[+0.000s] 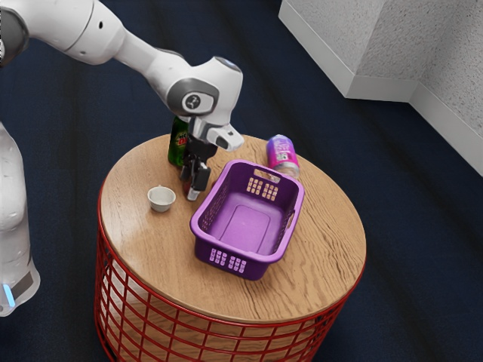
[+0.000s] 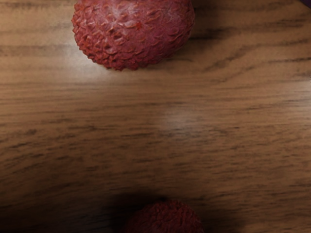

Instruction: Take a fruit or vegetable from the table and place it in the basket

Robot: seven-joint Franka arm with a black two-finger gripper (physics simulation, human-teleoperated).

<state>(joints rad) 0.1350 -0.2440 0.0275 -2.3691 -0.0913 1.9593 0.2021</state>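
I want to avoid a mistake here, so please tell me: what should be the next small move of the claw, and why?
Probably tighten the claw gently before any lift. It is low over the table, beside the basket, and one red, bumpy fruit sits at the wrist view's lower edge, likely just under the claw.

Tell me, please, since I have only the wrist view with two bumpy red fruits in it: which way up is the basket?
Observer: The purple basket stands upright, its opening facing up.
Operator: Thank you; what is on the opposite side of the gripper from it?
Observer: A small pale cup, toward the exterior view's left.
Operator: And is anything near the basket's far end?
Observer: Yes, a pink-and-purple can, just beyond the rim toward the exterior view's upper right.
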